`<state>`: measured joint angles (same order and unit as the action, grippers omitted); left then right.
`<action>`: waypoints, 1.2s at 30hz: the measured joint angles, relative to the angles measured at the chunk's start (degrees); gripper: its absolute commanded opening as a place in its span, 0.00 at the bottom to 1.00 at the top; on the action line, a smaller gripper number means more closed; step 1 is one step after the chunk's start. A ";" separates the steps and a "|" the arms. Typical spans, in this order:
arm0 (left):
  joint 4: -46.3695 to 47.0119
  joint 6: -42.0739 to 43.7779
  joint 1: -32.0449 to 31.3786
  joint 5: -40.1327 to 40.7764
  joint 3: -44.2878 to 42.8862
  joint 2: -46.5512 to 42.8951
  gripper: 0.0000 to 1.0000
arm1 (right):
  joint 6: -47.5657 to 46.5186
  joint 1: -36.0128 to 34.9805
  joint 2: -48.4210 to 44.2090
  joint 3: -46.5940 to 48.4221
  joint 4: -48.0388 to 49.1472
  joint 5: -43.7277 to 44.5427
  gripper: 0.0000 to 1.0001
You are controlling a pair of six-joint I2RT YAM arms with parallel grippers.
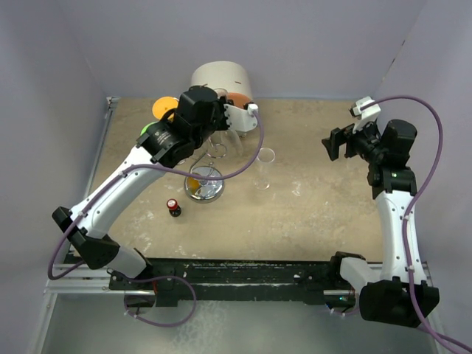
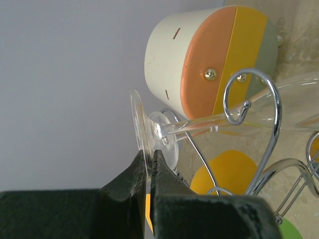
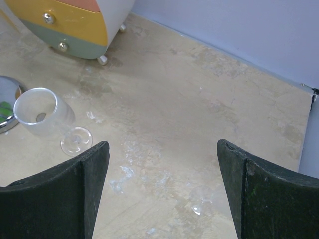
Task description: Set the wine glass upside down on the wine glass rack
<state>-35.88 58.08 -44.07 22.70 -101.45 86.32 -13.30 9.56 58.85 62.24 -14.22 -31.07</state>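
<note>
**Operator:** Grip status, and where is the glass?

**Notes:** Your left end effector point(image 2: 149, 172) is pinched tight on the thin edge of the foot of the wine glass point(image 2: 199, 124). The glass is off the tabletop point(image 3: 199, 99), held up at the rack point(image 2: 273, 124), and its stem crosses one curled wire arm. I cannot tell whether the stem sits inside the curl or just behind it. The bowl runs out of the wrist view. Your right end effector point(image 3: 160, 149) is spread wide and holds nothing, over the right side.

**Operator:** Risks from here?

**Notes:** Three, as I judge it.
1. You hold only a sliver of slick foot. A nudge against the wire could pivot the glass or slip it out.
2. If you let go before the foot rests on the wire, the glass drops onto the rack's base or the tabletop and may break.
3. The rack looks light. A sideways push from the stem may tip or slide it toward the drum point(image 2: 199, 59) behind it.

Also, a second glass point(image 3: 42, 113) stands near the rack, apart from it, and a swinging arm could knock it.

**Operator:** Surface and room?

**Notes:** The tabletop is mottled beige with a stone look and white scuffs. Plain pale lilac walls point(image 1: 258, 37) close it in on three sides. A small red-capped bottle point(image 1: 173, 206) stands near the rack.
</note>
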 measured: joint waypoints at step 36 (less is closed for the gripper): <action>-9.66 -0.59 -1.07 -12.44 -0.68 -1.95 0.00 | -0.46 1.11 0.00 -0.57 0.81 -0.20 0.92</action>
<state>-45.54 57.49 -45.15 10.26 -102.13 84.38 -13.76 10.68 58.85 61.67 -13.41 -31.27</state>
